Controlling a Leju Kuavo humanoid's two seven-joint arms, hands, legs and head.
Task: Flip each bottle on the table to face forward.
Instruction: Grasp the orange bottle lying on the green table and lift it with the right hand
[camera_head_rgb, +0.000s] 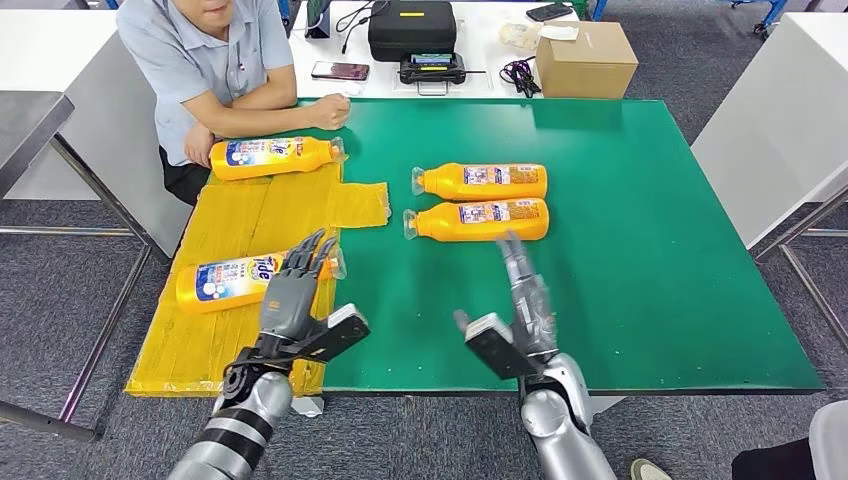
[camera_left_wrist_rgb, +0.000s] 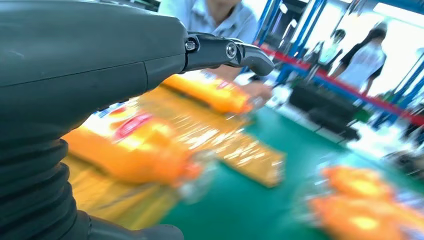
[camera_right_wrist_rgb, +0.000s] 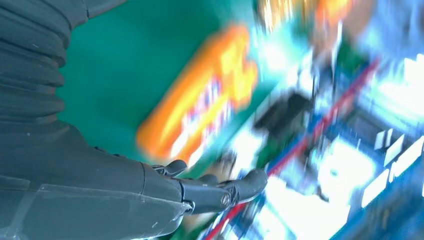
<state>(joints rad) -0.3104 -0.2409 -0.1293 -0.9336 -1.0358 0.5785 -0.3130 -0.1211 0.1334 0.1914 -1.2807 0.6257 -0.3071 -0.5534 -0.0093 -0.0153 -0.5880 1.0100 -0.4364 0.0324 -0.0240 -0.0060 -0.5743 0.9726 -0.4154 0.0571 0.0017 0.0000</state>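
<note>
The left hand (camera_head_rgb: 293, 290) hangs over the near left part of the table with its fingers spread and stretched forward, holding nothing; its fingertips (camera_head_rgb: 318, 243) overlap the cap end of the nearest bottle (camera_head_rgb: 228, 281) in the head view, though whether they touch it cannot be told. That bottle lies on its side on a yellow mat (camera_head_rgb: 250, 215) that covers the left strip of the green table (camera_head_rgb: 650, 250), its blue and white label up and its cap pointing right. The right hand (camera_head_rgb: 520, 300) is raised over the near middle of the table, palm turned inward and fingers straight and apart, also empty; it stands just short of two more orange bottles. The closer of these (camera_head_rgb: 480, 220) and the farther one (camera_head_rgb: 482, 181) lie side by side on the bare green surface, parallel, caps pointing left, labels up. A fourth bottle (camera_head_rgb: 270, 156) lies at the far end of the yellow mat, cap to the right, just before a seated person (camera_head_rgb: 215, 60) whose folded arms rest on the table's far left corner. Behind the green table a white table carries a black case (camera_head_rgb: 411, 27), a phone (camera_head_rgb: 339, 71) and a cardboard box (camera_head_rgb: 585, 58). Both wrist views are blurred, showing orange bottle shapes beyond each hand.
</note>
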